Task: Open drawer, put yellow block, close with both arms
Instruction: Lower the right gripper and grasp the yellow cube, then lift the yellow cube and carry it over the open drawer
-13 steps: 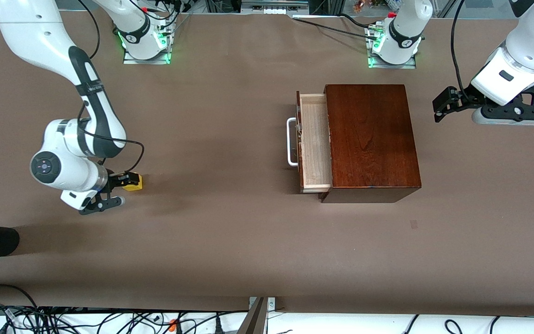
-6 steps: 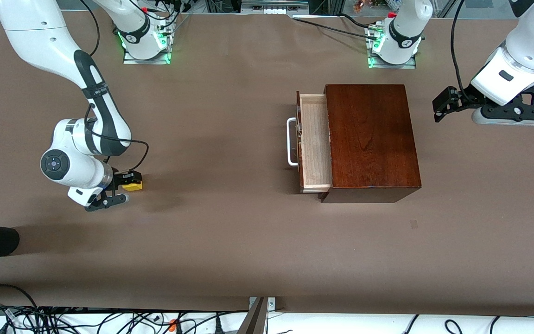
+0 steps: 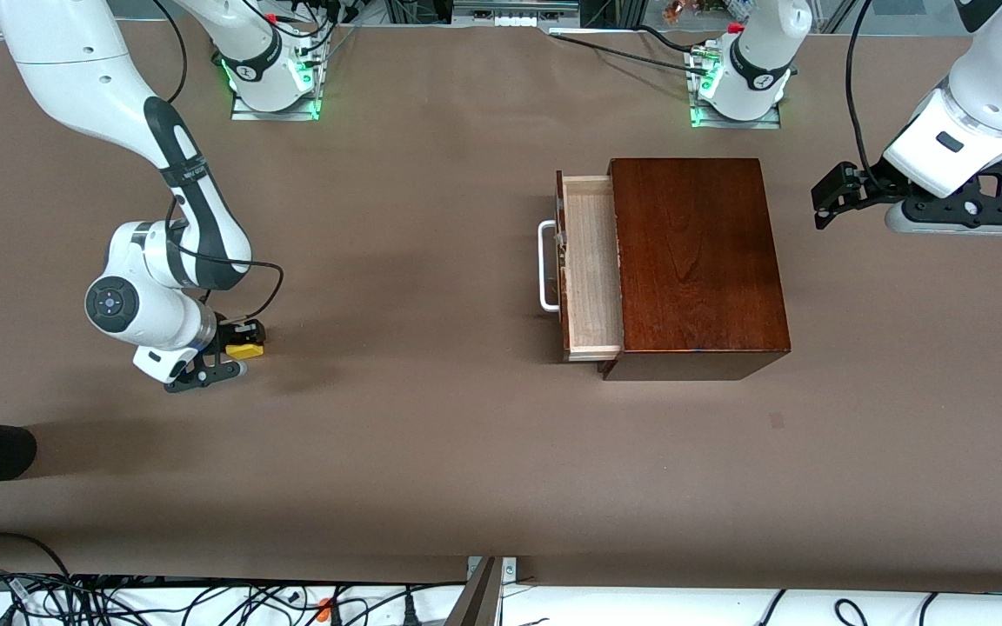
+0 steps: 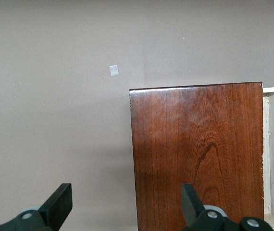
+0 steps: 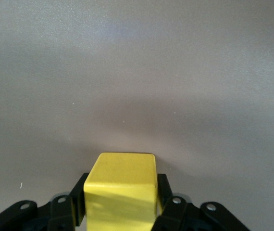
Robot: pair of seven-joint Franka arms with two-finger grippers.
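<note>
On the brown table (image 3: 431, 452) the mahogany box (image 3: 697, 261) sits toward the left arm's end, and its drawer (image 3: 592, 269) is already pulled partway out, the pale wood tray showing with nothing in it and the white U-shaped handle (image 3: 546, 265) facing the right arm's end. So I count the opening as done.

The left arm waits: its left gripper (image 3: 840, 196) hangs over bare table just beside the box's closed end, jaws spread wide with nothing between them (the left wrist view (image 4: 127, 211) shows the gap clearly).

The right gripper (image 3: 236, 343) is low at the table, well apart from the drawer, toward the right arm's end. In the right wrist view its fingers (image 5: 77, 202) sit against both sides of the yellow block (image 5: 121, 190), pinching it.

What I judge is left: lift the block, carry it across to the open tray, drop it in, then push the drawer shut with both arms.
</note>
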